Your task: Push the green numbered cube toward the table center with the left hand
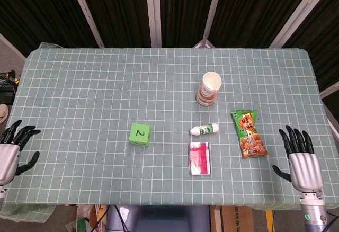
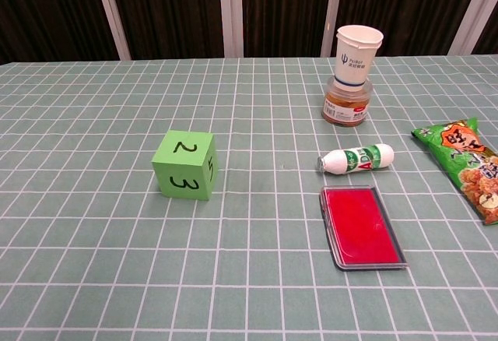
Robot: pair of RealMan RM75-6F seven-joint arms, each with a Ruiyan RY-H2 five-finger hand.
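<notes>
The green numbered cube (image 1: 140,134) stands on the checked tablecloth left of the middle, showing a 2 on top; in the chest view the cube (image 2: 186,165) also shows a 3 on its front. My left hand (image 1: 11,152) is far off at the table's left front edge, fingers spread, holding nothing. At the right front edge my right hand (image 1: 303,161) is also spread and holds nothing. Neither hand appears in the chest view.
A paper cup on a jar (image 1: 208,89) stands right of centre. A small white bottle (image 1: 204,130) lies on its side, with a red case (image 1: 199,158) in front of it. A green snack bag (image 1: 248,133) lies further right.
</notes>
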